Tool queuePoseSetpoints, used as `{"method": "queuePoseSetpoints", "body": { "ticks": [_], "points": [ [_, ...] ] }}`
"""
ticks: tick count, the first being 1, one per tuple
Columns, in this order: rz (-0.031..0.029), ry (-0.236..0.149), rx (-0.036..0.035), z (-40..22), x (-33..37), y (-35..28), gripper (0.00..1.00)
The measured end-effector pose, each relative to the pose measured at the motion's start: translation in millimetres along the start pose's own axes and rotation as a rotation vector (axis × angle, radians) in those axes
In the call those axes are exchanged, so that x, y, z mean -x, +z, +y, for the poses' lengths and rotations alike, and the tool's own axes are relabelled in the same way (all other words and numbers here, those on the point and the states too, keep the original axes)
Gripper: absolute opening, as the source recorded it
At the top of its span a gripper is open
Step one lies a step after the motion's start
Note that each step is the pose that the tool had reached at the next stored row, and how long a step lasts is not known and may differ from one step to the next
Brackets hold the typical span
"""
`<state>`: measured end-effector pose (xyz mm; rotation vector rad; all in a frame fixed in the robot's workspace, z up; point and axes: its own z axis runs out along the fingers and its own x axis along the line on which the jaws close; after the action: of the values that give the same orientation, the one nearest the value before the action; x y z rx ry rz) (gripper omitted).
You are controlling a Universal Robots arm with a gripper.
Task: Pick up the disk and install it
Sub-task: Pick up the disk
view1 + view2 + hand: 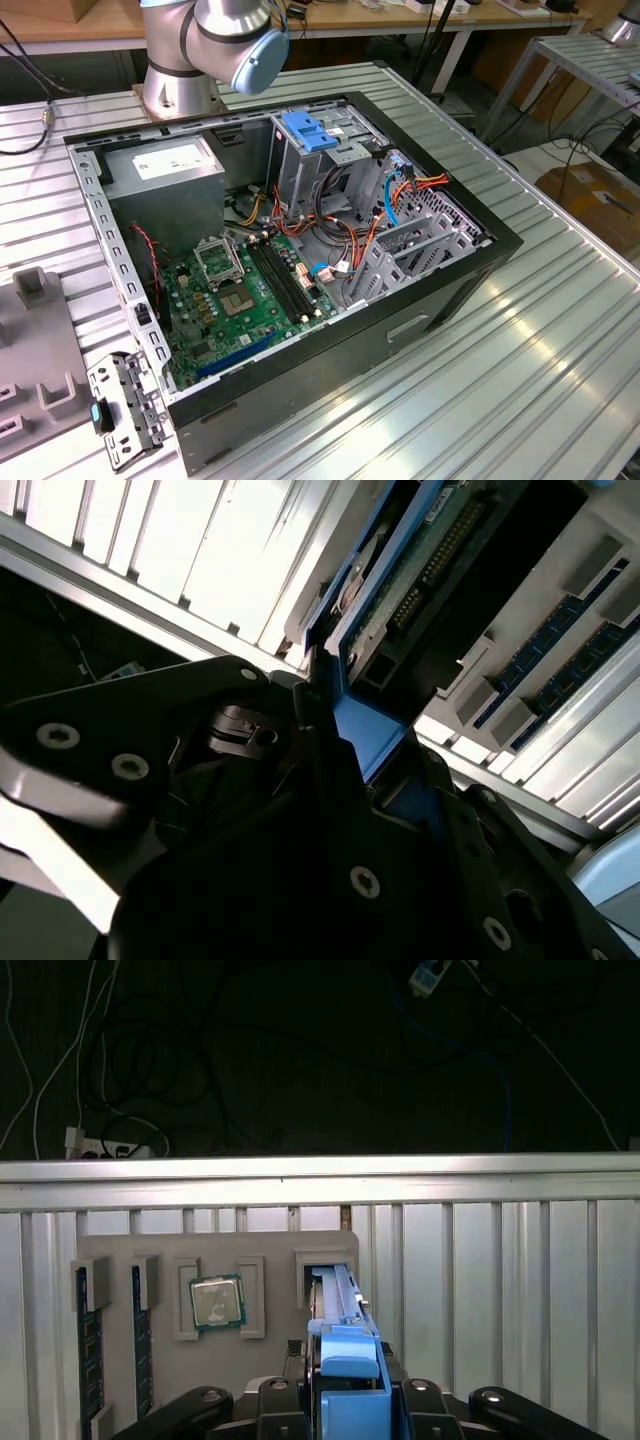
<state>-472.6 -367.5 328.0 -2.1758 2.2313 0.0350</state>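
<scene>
The disk (336, 1295) is held on edge in my gripper above a grey holder tray (270, 1250) on the slatted aluminium table. In the first wrist view I see its thin metal edge and the blue carrier rail (350, 1375) nearest the camera. My gripper (350, 1360) has a dark finger on each side of that blue rail and looks shut on it. The second wrist view shows the disk (400, 590) from close below, its circuit-board side and connector showing. There the black fingers (310, 730) of the gripper (340, 735) press against the blue carrier.
The holder tray carries a processor chip (217, 1302) and memory sticks (88, 1345). In the exterior view an open computer case (480, 250) lies on the table, with a motherboard (240, 300) and a grey drive cage under a blue handle (310, 130). The arm's base (180, 70) stands behind the case.
</scene>
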Motion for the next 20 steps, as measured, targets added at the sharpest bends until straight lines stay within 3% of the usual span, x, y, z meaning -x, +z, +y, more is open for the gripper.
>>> {"method": "queuePoseSetpoints", "body": {
  "ticks": [3, 4, 20],
  "points": [
    [-0.0001, 0.000, -0.0001, 0.0, 0.2, -5.0, 0.37],
    [-0.0002, 0.000, -0.0007, -0.1, 0.4, -12.3, 0.37],
    [-0.0004, 0.000, -0.0011, -0.1, 1.0, -30.5, 0.37]
  ]
}}
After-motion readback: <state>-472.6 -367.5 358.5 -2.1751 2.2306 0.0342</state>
